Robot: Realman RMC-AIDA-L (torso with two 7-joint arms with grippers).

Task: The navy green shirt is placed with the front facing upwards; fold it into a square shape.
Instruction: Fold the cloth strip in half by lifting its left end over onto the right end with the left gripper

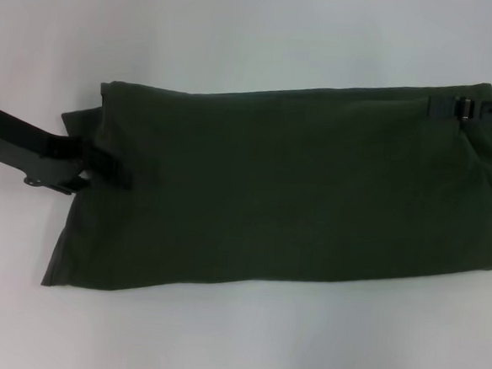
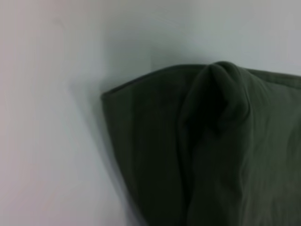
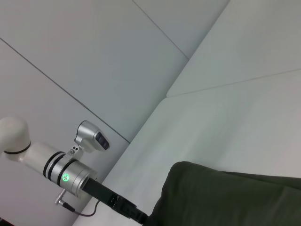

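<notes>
The navy green shirt [image 1: 288, 187] is lying on the counter [image 1: 240, 32] as a long band; both ends still need folding inward. The left gripper [image 1: 103, 168] and right gripper [image 1: 454, 109] are at opposite ends; whether their jaws are clamping cloth, I cannot tell.

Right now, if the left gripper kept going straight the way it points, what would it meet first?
In the head view the left gripper points rightward across the navy green shirt, its tips already at the shirt's left edge. Going on, it would likely meet only more shirt fabric; the right gripper sits farther back, probably off that line.

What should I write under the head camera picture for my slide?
Two robot tools, left and right, at opposite ends of a green shirt on a white table.
</notes>
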